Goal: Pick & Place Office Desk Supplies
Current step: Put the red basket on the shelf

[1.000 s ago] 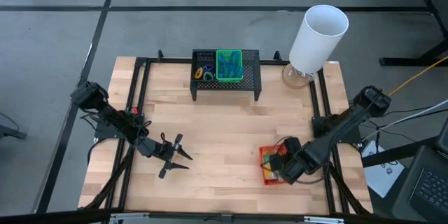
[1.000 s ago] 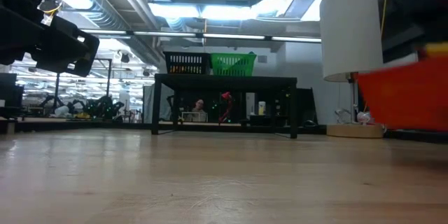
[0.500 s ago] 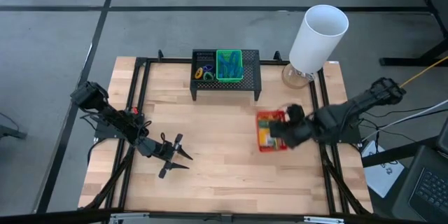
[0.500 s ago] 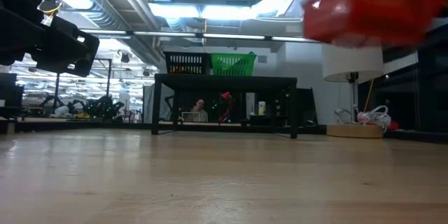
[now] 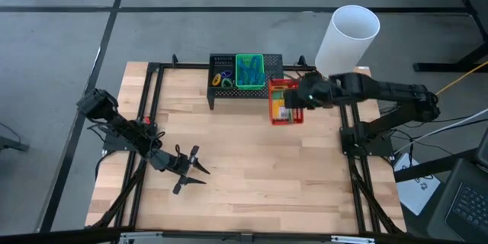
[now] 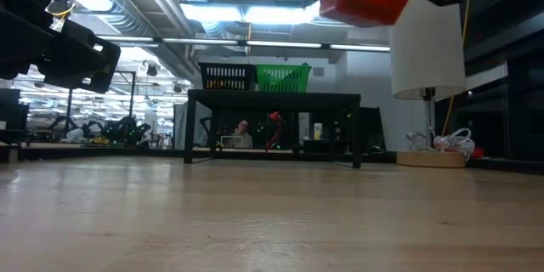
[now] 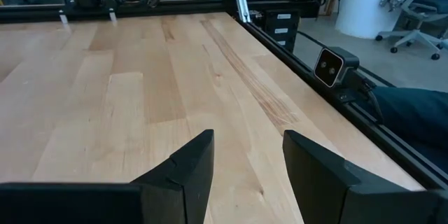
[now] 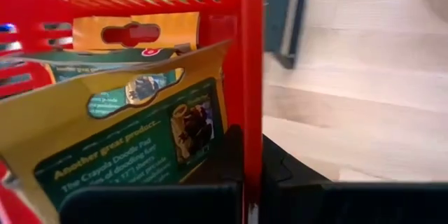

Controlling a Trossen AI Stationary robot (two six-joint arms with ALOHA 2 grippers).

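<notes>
Right wrist view alone shows right fingers (image 8: 250,164) pinching red basket (image 8: 250,56) wall; left fingers (image 7: 241,168) spread.

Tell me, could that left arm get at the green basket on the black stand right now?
Probably not soon: the open left gripper hovers far from the green basket, though bare table lies between.

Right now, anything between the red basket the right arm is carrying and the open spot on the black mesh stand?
Nothing visible. The right gripper, shut on the rim of the red plastic basket, holds it in the air beside the black mesh stand, right of the green plastic basket. The low view shows it well above the stand's top.
</notes>
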